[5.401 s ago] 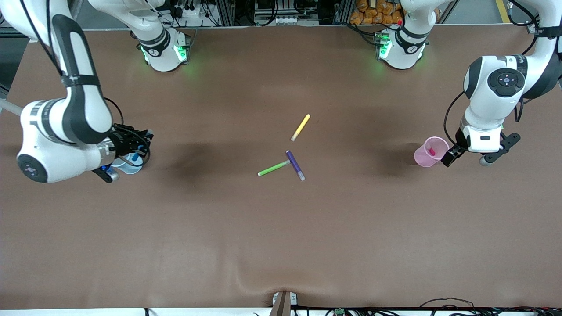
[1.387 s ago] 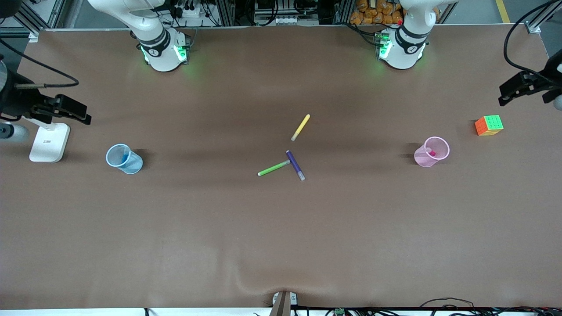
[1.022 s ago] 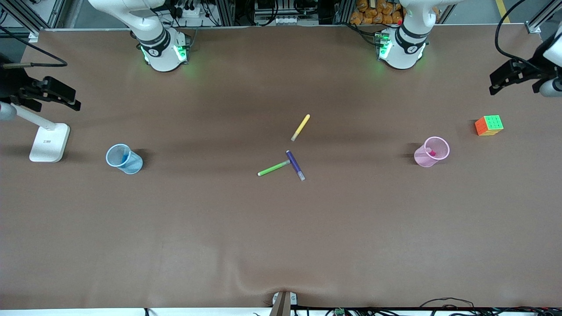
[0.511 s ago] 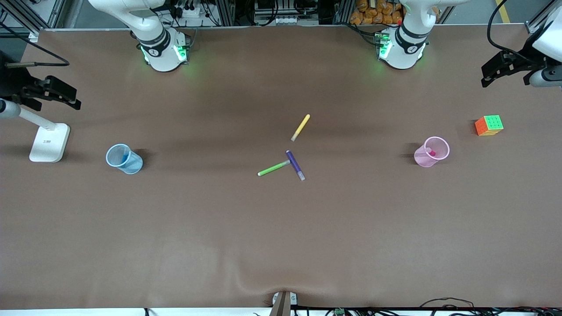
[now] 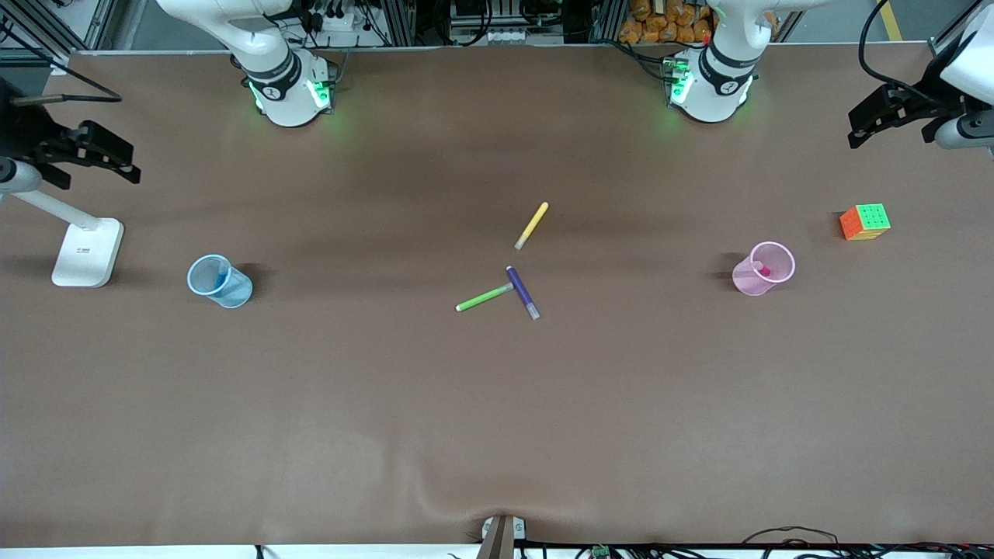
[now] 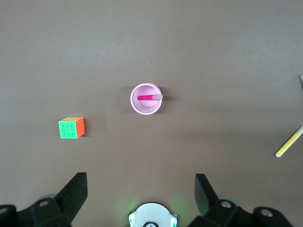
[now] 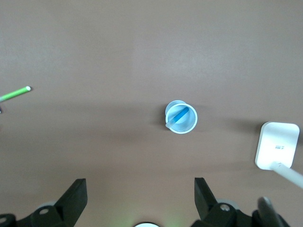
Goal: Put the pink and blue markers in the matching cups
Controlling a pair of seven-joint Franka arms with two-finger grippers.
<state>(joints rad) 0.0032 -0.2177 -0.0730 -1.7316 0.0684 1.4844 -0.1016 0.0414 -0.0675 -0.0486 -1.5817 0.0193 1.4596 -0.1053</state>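
Note:
The pale pink cup (image 5: 763,268) stands toward the left arm's end of the table with the pink marker (image 5: 764,271) in it; both show in the left wrist view, cup (image 6: 146,107) and marker (image 6: 148,97). The pale blue cup (image 5: 219,281) stands toward the right arm's end with the blue marker (image 5: 224,276) in it; the right wrist view shows cup (image 7: 181,126) and marker (image 7: 179,116). My left gripper (image 5: 893,124) (image 6: 140,191) is open and empty, high above that end of the table. My right gripper (image 5: 92,155) (image 7: 140,196) is open and empty, high above its end.
A yellow marker (image 5: 532,225), a green marker (image 5: 484,297) and a purple marker (image 5: 522,292) lie near the table's middle. A colour cube (image 5: 864,222) sits beside the pink cup. A white stand base (image 5: 88,251) sits beside the blue cup.
Both arms have risen and drawn back from the cups toward the table's ends, leaving a marker in each cup. In the last half second they barely moved.

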